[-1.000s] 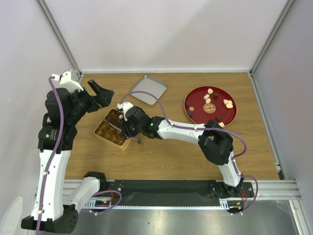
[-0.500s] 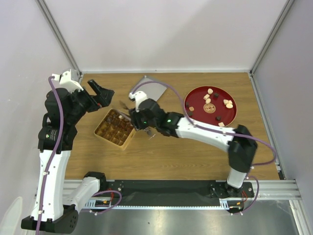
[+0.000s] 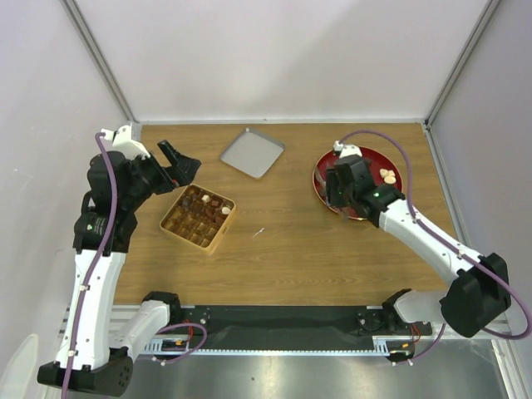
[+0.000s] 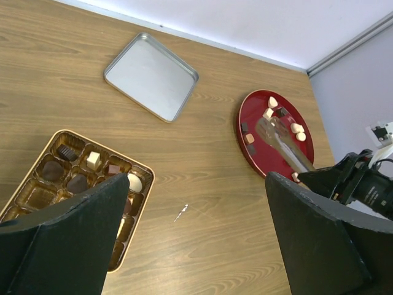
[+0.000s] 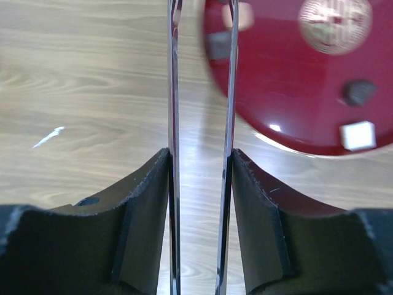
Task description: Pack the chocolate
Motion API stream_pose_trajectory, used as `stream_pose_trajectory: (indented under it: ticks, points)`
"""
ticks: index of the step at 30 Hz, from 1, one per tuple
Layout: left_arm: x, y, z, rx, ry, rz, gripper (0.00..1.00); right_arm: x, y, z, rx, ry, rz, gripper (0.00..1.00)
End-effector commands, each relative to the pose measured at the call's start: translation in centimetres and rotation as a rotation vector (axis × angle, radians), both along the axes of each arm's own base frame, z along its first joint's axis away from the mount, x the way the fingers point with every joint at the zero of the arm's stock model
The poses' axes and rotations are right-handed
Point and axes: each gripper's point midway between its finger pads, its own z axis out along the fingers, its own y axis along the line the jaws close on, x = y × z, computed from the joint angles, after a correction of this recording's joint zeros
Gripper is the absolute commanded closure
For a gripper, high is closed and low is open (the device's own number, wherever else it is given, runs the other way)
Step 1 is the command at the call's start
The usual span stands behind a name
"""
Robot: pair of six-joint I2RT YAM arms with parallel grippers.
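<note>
- Wood table [image 3: 316, 266], pale walls [image 3: 274, 50] boxing it in on three sides.
- right claw [image 5: 201, 178] is about half shut, clamped on the thin metal tongs [image 5: 174, 92], sitting over the left edge of the red plate [image 5: 288, 80].
- left claw [image 4: 196, 230] hangs spread wide with nothing in it, up by the box [image 3: 218, 241].
- chocolate [image 3: 387, 175]: some loose on the plate just past the tongs, more in the box compartments.

Dark red plate [image 5: 295, 80], tan box [image 3: 222, 233], grey tray [image 3: 252, 152], wood-grain table [image 3: 291, 258], brown and cream chocolate [image 4: 93, 160].

Tongs [image 5: 174, 92] hang over red plate [image 3: 392, 195]; silver tray [image 3: 252, 152], tan box [image 3: 187, 239] apart.
</note>
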Motion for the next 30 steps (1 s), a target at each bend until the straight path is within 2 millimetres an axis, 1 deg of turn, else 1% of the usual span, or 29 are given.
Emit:
stream_pose_trajectory:
  ticks: [1, 2, 5, 8, 9, 11, 12, 19, 22, 23, 26, 30]
  points:
    - [0.1, -0.4, 1.1, -0.02, -0.048, -0.019, 0.0, 0.6, -1.7, 0.7, 0.022, -0.021, 0.002, 0.53]
    - [0.1, -0.4, 1.0, -0.02, -0.047, -0.019, 0.0, 0.9, -1.8, 0.3, 0.017, -0.011, 0.0, 0.53]
    - [0.1, -0.3, 1.1, -0.015, -0.05, -0.017, 0.0, 1.8, -2.3, 0.0, 0.02, -0.007, -0.012, 0.53]
    - [0.0, -0.2, 1.1, -0.013, -0.048, -0.011, 0.0, 2.6, -2.4, -0.5, 0.026, -0.003, -0.022, 0.53]
    - [0.1, -0.2, 1.0, -0.013, -0.047, -0.011, 0.0, 2.9, -2.6, -1.1, 0.016, 0.007, -0.033, 0.54]
    - [0.0, -0.2, 1.0, -0.014, -0.045, -0.013, 0.0, 3.3, -2.5, -1.3, 0.024, 0.004, -0.032, 0.54]
    - [0.0, -0.2, 1.0, -0.013, -0.047, -0.015, 0.0, 3.5, -2.2, -1.6, 0.03, 0.014, -0.024, 0.54]
    - [0.0, -0.1, 0.8, -0.011, -0.043, -0.009, 0.0, 3.9, -1.6, -1.5, 0.057, 0.003, -0.016, 0.54]
    - [0.1, -0.2, 0.6, -0.013, -0.039, -0.011, 0.0, 4.1, -1.5, -1.9, 0.057, 0.007, -0.014, 0.54]
    - [0.1, -0.2, 0.5, -0.012, -0.036, -0.011, 0.0, 4.1, -1.4, -2.4, 0.051, 0.019, -0.014, 0.54]
    - [0.2, -0.2, 0.5, -0.014, -0.037, -0.011, 0.0, 4.3, -1.6, -2.9, 0.04, 0.027, -0.027, 0.55]
    - [0.2, -0.1, 0.5, -0.01, -0.038, -0.007, 0.0, 4.5, -1.8, -3.3, 0.028, 0.026, -0.038, 0.55]
